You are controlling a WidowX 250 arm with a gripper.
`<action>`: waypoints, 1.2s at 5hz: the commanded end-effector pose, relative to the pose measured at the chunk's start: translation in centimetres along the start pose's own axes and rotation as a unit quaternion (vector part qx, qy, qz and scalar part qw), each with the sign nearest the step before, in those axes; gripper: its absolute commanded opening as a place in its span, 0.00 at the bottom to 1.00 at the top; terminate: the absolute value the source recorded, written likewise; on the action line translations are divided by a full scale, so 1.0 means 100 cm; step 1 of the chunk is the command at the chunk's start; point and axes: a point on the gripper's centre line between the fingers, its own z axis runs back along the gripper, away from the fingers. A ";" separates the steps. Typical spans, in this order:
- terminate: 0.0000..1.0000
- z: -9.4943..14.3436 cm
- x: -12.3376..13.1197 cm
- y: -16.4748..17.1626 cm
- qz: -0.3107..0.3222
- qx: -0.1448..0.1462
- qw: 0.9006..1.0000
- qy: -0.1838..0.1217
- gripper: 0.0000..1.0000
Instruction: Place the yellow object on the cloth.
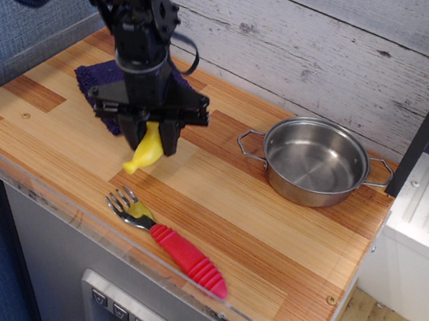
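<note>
My gripper (pixel 150 141) is shut on the yellow toy banana (pixel 144 155) and holds it just above the wooden counter, its lower tip hanging below the black fingers. The dark purple-blue cloth (pixel 96 77) lies behind and to the left of the gripper, near the back left corner. The arm hides much of it.
A steel pan (pixel 313 161) with two handles stands at the right back of the counter (pixel 269 227). A fork with a red handle (pixel 186 257) lies near the front edge. A wooden plank wall runs along the back.
</note>
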 end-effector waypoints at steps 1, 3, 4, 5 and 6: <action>0.00 0.031 0.044 0.004 0.018 -0.016 0.998 -0.056 0.00; 0.00 0.029 0.085 0.022 0.044 -0.010 0.997 -0.063 0.00; 0.00 0.019 0.099 0.033 0.053 0.000 0.997 -0.057 0.00; 0.00 0.009 0.104 0.043 0.056 0.008 0.997 -0.048 0.00; 0.00 -0.002 0.106 0.048 0.062 0.009 0.997 -0.038 0.00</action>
